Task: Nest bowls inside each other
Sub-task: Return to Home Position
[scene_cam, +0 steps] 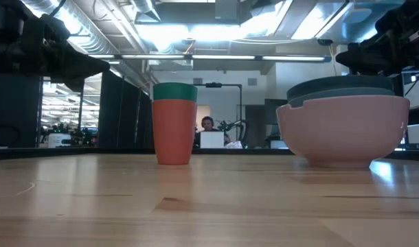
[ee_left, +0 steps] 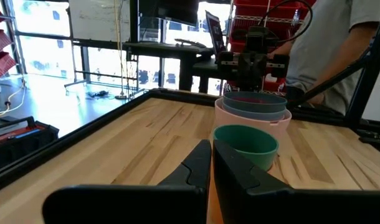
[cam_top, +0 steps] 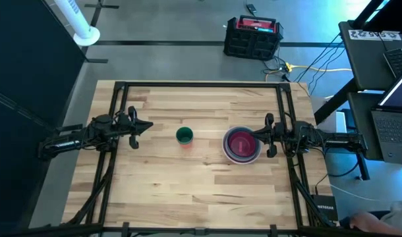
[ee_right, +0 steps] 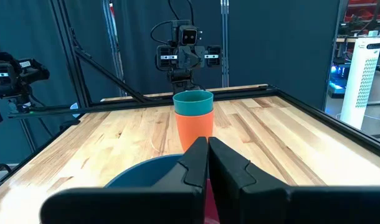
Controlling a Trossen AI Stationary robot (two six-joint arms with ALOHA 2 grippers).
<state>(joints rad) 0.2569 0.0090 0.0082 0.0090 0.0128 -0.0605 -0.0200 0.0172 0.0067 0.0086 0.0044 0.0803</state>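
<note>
From above, your left claw (cam_top: 136, 126) and right claw (cam_top: 270, 136) sat clenched and empty, the nested bowls (cam_top: 242, 145) just ahead of the right one. At surface (scene_cam: 209, 199) level, the stacked cups (scene_cam: 174, 123) stood apart beside them. Through each wrist view, a low homeward sweep could have clipped either stack.

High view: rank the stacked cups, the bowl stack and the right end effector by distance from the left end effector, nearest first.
From the left end effector:
1. stacked cups, next to it, near the table's centre.
2. bowl stack, past the cups, toward the right arm.
3. right end effector, at the far rim of the bowl stack.
</note>
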